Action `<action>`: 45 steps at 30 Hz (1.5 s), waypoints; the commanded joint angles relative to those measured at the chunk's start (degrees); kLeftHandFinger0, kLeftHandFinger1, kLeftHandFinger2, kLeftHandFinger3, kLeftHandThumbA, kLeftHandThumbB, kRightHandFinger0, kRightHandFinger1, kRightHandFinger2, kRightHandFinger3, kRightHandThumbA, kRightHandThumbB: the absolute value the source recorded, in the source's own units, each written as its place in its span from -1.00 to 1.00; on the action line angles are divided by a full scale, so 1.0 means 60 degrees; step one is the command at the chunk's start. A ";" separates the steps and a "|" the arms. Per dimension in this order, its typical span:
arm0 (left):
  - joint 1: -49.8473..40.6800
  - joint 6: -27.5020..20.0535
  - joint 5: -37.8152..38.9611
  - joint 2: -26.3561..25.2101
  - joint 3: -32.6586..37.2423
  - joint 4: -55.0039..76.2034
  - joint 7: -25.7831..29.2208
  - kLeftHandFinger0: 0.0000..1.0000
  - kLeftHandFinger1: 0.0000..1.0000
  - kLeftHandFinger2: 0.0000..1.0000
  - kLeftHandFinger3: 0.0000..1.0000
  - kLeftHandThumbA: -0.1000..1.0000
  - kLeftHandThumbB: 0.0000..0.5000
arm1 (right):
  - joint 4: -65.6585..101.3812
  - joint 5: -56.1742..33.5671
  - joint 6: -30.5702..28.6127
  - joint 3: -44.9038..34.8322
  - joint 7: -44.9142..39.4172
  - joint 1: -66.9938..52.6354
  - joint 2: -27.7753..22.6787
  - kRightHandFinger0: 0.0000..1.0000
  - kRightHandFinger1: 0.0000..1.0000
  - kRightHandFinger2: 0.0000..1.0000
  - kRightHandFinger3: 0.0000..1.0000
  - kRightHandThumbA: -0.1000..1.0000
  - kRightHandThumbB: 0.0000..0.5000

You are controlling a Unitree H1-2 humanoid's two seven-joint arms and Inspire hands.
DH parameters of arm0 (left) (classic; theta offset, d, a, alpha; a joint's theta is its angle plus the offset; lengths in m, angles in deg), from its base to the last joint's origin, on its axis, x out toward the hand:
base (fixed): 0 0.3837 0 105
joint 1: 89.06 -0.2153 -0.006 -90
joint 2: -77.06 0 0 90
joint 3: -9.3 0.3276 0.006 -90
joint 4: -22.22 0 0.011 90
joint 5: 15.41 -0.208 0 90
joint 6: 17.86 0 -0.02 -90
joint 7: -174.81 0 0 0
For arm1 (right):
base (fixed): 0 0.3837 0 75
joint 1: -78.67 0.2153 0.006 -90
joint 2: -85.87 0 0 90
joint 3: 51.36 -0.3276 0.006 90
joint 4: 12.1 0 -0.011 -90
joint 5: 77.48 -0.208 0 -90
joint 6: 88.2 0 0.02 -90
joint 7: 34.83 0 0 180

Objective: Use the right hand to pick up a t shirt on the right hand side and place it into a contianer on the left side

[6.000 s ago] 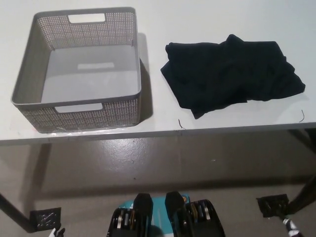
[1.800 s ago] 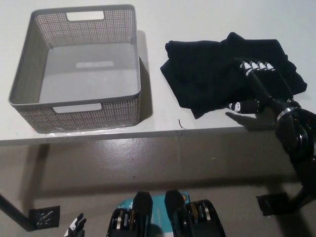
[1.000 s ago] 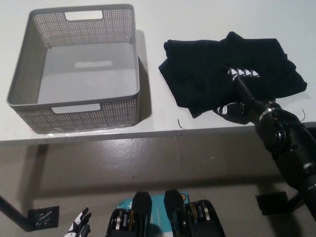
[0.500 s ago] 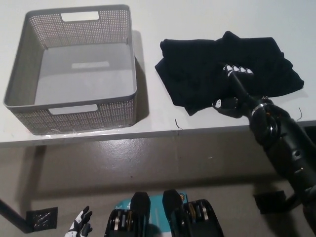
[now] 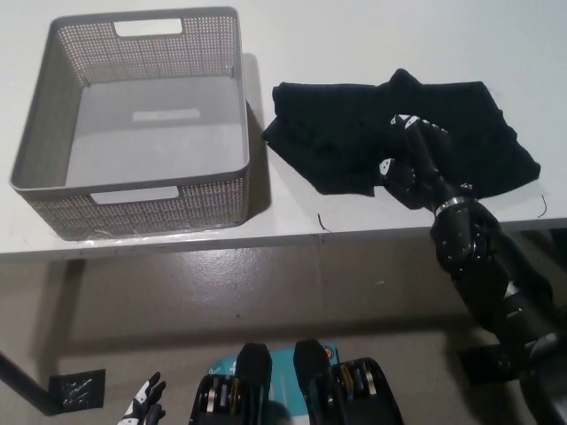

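My robot's two hands: black on the right, black and white on the left.

On the head view I see the right hand (image 5: 413, 159) in matte black with small white markings at its fingertips and one white patch on the thumb side. A thin bright metal ring circles its wrist, and behind that the black forearm swells into rounded, segmented housings with a dull sheen. The left hand (image 5: 143, 409) shows only partly at the bottom edge: a white shell on the back of the hand, with black fingers.

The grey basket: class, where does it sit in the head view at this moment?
The grey basket sits on the white table at picture left, empty, with the black t-shirt just to its right under the black right hand.
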 commanded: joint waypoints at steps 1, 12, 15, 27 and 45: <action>0.0001 -0.0294 -0.0038 0.0007 -0.0046 0.0184 -0.0039 0.85 1.00 1.00 1.00 1.00 -0.01 | 0.0284 -0.0692 -0.0550 -0.0316 0.0589 0.0597 -0.0013 -1.00 -0.69 0.01 -0.02 -1.00 -0.96; 0.0033 -0.0294 -0.0019 -0.0002 0.0015 0.0102 -0.0077 0.88 1.00 1.00 1.00 1.00 0.01 | 0.1780 -0.1818 -0.0193 -0.1445 0.0477 0.1384 0.0392 -1.00 -0.81 -0.14 -0.11 -1.00 -0.91; 0.0051 -0.0294 0.0115 0.0005 0.0027 0.0098 -0.0212 0.92 1.00 1.00 1.00 1.00 -0.03 | 0.2416 -0.2009 0.0262 -0.1762 0.0563 0.1722 0.0560 -1.00 -0.97 -0.35 -0.27 -1.00 -0.94; 0.0070 -0.0178 -0.0647 0.0087 0.0088 0.0032 -0.0041 0.90 1.00 1.00 1.00 1.00 0.30 | 0.3944 -0.2791 0.2490 -0.2682 0.0334 0.3146 0.1594 -1.00 -1.00 -0.50 -0.36 -1.00 -0.76; 0.0072 -0.0011 -0.0862 0.0402 0.0595 0.0242 -0.0262 0.80 0.98 1.00 1.00 1.00 0.18 | 0.3627 -0.3183 0.3380 -0.2265 0.0105 0.4290 0.3214 -1.00 -1.00 -0.36 -0.33 -1.00 -0.74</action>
